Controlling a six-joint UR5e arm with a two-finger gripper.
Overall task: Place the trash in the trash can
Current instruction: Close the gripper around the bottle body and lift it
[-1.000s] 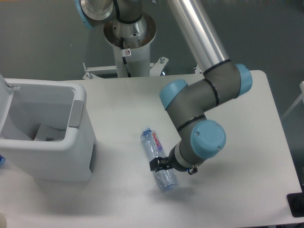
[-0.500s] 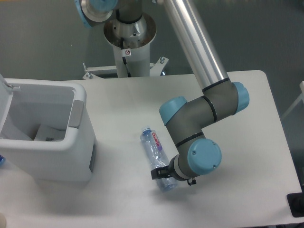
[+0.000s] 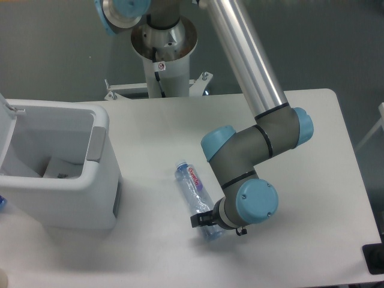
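Observation:
The clear water bottle (image 3: 193, 189) lies on the white table, its blue cap toward the upper left and its red-purple label just below the cap. My gripper (image 3: 204, 221) comes straight down over the bottle's lower end. The wrist hides most of the fingers, so I cannot see whether they are closed on the bottle. The white trash can (image 3: 66, 201) stands at the left edge with its lid raised. A flat white pouch (image 3: 60, 168) lies on the can's floor.
The arm's pedestal (image 3: 163, 57) stands behind the table's far edge. The forearm runs diagonally over the table's middle right. A small blue object (image 3: 2, 203) peeks out at the left edge beside the can. A dark item (image 3: 374, 258) sits at the lower right corner.
The wrist has moved slightly left and lower over the bottle's lower end. The bottle's cap end has shifted a little up and to the left.

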